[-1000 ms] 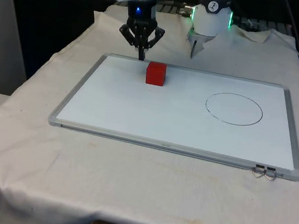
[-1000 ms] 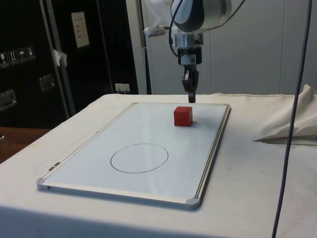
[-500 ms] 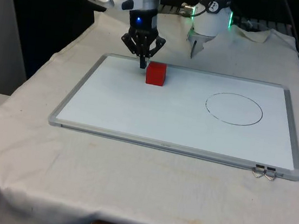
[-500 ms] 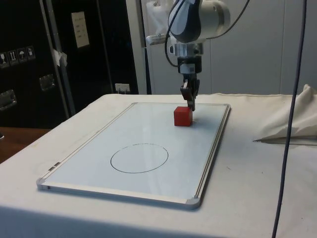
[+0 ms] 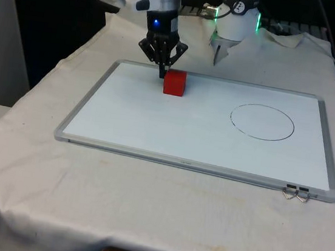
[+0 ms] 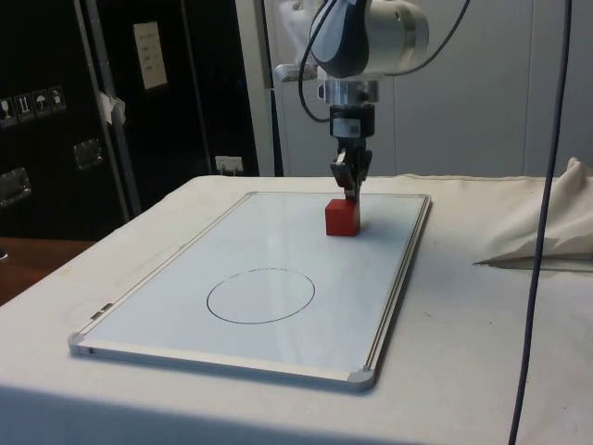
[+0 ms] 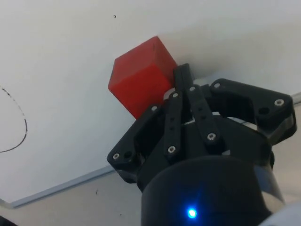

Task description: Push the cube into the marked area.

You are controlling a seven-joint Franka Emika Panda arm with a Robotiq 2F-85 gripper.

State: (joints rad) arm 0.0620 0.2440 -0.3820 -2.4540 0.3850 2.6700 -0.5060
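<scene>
Wrist view shows my gripper (image 7: 182, 74) with jaws pressed together, tips against the red cube (image 7: 139, 84). That cube sits near the whiteboard's (image 5: 154, 136) far edge, well apart from the drawn circle (image 5: 262, 122). I judge the push is just starting; next, shove steadily toward the circle.

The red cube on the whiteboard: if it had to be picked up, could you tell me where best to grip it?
Grip the red cube across two opposite flat side faces, coming straight down from above: it sits flat on the whiteboard with its top free.
</scene>
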